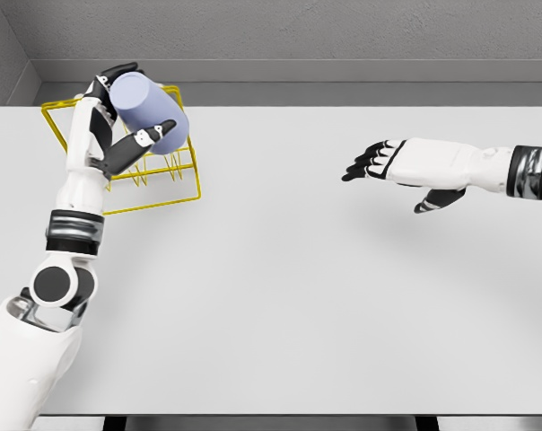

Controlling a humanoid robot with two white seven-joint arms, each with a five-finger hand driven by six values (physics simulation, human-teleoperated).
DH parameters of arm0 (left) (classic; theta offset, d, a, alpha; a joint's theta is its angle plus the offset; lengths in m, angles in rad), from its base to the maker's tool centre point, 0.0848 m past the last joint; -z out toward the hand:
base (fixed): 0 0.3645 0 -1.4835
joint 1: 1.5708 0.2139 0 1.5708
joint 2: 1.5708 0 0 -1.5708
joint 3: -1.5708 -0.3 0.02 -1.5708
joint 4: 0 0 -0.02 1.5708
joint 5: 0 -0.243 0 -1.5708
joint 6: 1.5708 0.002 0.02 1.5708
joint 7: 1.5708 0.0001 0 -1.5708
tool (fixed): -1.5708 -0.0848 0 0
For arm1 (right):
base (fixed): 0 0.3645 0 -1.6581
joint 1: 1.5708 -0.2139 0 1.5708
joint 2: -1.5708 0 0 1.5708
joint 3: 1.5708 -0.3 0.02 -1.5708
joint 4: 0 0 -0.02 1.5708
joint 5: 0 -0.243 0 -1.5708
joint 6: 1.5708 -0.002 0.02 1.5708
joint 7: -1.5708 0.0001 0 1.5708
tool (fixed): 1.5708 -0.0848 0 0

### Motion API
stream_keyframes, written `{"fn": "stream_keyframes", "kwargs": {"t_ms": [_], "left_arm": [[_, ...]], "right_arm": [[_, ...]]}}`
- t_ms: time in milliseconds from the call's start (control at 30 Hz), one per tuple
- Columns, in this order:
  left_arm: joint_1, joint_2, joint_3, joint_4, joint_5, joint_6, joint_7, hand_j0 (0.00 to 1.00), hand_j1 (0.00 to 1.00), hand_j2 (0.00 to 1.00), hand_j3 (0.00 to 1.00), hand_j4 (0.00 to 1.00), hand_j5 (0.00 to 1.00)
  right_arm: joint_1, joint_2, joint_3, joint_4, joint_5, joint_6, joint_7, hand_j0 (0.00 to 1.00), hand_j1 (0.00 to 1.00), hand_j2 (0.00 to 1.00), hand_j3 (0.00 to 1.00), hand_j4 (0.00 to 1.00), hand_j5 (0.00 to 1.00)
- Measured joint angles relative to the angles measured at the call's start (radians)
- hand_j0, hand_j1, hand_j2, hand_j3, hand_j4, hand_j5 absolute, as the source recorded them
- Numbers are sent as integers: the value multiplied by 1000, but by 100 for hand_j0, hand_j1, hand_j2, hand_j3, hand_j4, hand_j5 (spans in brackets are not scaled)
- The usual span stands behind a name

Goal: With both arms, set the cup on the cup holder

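A pale lavender cup (149, 110) is tilted on its side in my left hand (127, 108), whose fingers wrap around it. The cup hangs just above the yellow wire cup holder (172, 193), which stands at the table's far left. My left arm rises from the lower left corner. My right hand (371, 163) hovers over the right half of the table, palm down, with its fingers stretched out flat and its thumb hanging below. It holds nothing and is far from the cup.
The white table (289, 296) fills most of the view. A grey wall runs along its far edge, and a second wall closes the left corner behind the holder.
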Motion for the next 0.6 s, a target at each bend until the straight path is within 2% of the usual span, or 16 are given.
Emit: {"fn": "stream_keyframes", "kwargs": {"t_ms": [433, 500, 567, 600], "left_arm": [[2, 11, 0, 0, 8, 1, -10, 64, 64, 64, 64, 64, 64], [2, 12, 1, 0, 11, 1, -11, 73, 73, 73, 73, 73, 73], [2, 13, 0, 0, 12, 1, -11, 92, 92, 92, 92, 92, 92], [2, 14, 0, 0, 13, 1, -11, 98, 98, 98, 98, 98, 98]], "right_arm": [[0, 6, 1, 0, 1, 0, 0, 100, 100, 100, 100, 100, 100], [0, 7, 1, 0, 0, 0, 0, 100, 100, 100, 100, 100, 100], [3, 7, 1, 0, 1, 0, 0, 100, 100, 100, 100, 100, 100], [3, 7, 1, 0, 1, 0, 0, 100, 100, 100, 100, 100, 100]]}}
